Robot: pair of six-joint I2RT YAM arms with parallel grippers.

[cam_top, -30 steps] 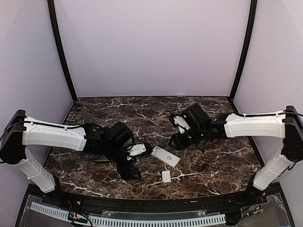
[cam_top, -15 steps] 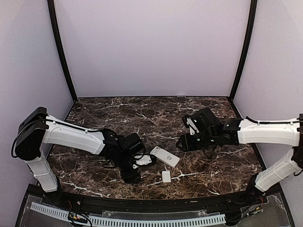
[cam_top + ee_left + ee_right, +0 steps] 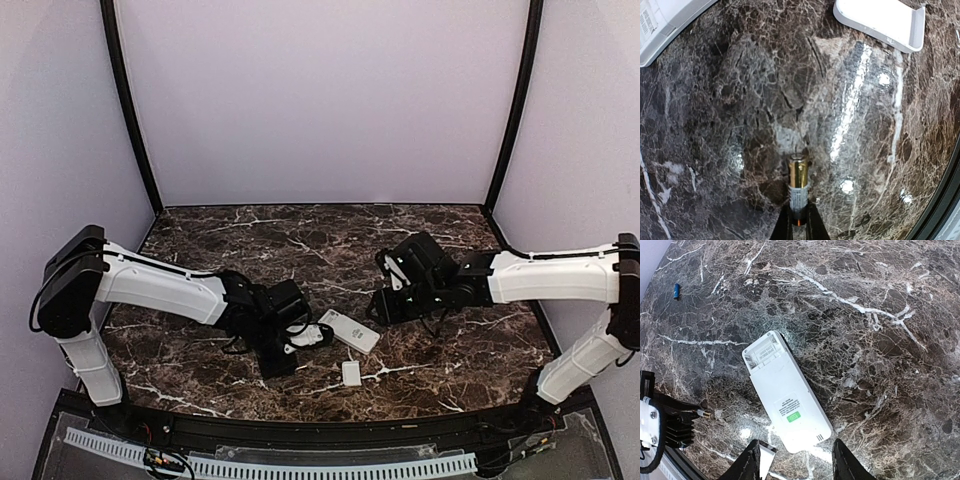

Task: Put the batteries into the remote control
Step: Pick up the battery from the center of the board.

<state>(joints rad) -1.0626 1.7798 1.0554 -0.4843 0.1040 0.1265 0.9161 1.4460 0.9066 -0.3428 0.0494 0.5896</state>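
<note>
The worktop (image 3: pixel 200 240) is glossy dark marble with white veins. The slim white plastic remote control (image 3: pixel 787 400) lies face down on it, its recessed battery bay at the far end. The left gripper (image 3: pixel 798 220), its arm stretched low toward the centre, has its jaws clenched on a gold-capped cylindrical battery (image 3: pixel 798 182). A small blue battery (image 3: pixel 676 291) lies well apart. A flat white cover (image 3: pixel 880 22) rests nearby. The right gripper (image 3: pixel 797 442) hovers over the remote's near end with its jaws parted, gripping nothing.

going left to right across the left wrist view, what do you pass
remote control corner → pale tan battery pinched in the left claw → small white cover
</note>
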